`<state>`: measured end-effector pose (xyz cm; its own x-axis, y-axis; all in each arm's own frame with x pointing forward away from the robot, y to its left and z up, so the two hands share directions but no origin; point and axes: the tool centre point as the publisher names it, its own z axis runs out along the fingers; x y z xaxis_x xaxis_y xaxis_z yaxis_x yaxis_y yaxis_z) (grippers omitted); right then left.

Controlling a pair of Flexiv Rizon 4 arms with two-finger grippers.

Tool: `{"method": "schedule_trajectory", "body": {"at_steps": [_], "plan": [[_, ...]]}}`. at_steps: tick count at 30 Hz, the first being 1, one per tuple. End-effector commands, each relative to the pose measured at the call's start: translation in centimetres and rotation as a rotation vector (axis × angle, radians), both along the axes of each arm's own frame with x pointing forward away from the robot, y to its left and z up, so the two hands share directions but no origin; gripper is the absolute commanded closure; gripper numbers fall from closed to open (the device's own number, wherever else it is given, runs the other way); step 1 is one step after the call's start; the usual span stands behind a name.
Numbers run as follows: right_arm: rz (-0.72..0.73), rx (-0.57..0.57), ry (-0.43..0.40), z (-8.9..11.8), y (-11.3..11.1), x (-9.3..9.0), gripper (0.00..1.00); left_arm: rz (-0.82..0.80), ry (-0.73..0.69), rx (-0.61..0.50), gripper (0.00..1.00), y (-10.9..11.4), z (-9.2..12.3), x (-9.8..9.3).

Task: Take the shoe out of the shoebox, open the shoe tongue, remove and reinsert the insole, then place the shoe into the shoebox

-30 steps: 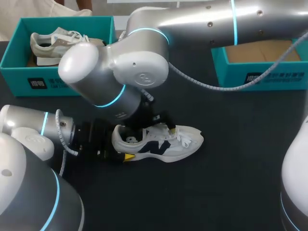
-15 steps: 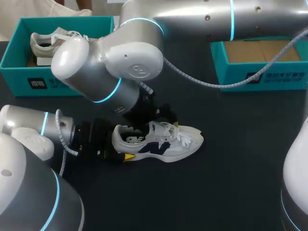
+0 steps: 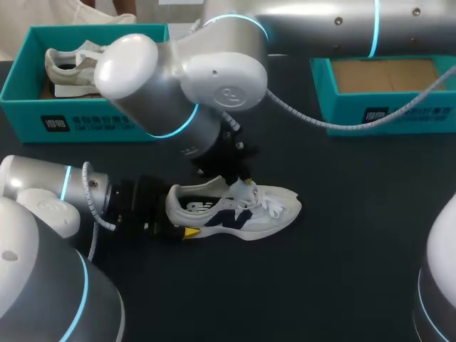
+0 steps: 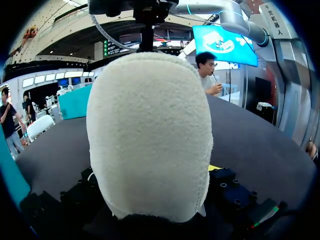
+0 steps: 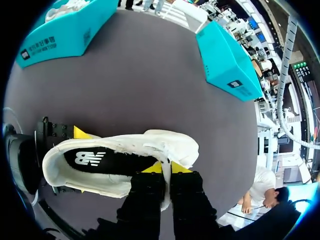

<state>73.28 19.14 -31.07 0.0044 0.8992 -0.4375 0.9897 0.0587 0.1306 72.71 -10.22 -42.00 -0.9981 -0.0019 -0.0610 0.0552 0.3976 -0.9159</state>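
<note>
The left arm [image 3: 50,189] lies low and flat, and the left gripper [image 3: 178,218] squeezes the shoe [image 3: 274,210] heel from both sides. The right arm [image 3: 313,18] bends down, and the right gripper [image 5: 164,169] pinches the tongue [image 5: 172,150] tight

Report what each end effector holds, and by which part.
The right end effector pinches the sneaker by its tongue; the left end effector clamps its heel from both sides.

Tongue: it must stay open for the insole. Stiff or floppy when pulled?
Probably floppy: the tongue is a thin flap bent up between the right hand's tips. Laces may pull it back. The shoe likely won't drag, heel in the left hand.
</note>
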Motion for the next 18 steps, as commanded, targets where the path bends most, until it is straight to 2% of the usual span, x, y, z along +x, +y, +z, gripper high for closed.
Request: {"method": "schedule_trajectory", "body": {"at_steps": [1,11,14,18], "plan": [[-0.136,0.182,-0.094,-0.7,-1.9,-0.4,1.0,0.0,0.0,0.001,1.0,-0.1,-0.3,-0.1],[-0.062,0.203,-0.123,-1.2,-5.2,0.3,1.0,0.0,0.0,0.001,1.0,-0.1,-0.3,-0.1],[-0.054,0.223,-0.13,-2.1,-5.7,0.6,1.0,0.0,0.0,0.001,1.0,-0.1,-0.3,-0.1],[-0.048,0.237,-0.133,-4.5,-6.6,1.2,1.0,0.0,0.0,0.001,1.0,-0.1,-0.3,-0.1]]}}
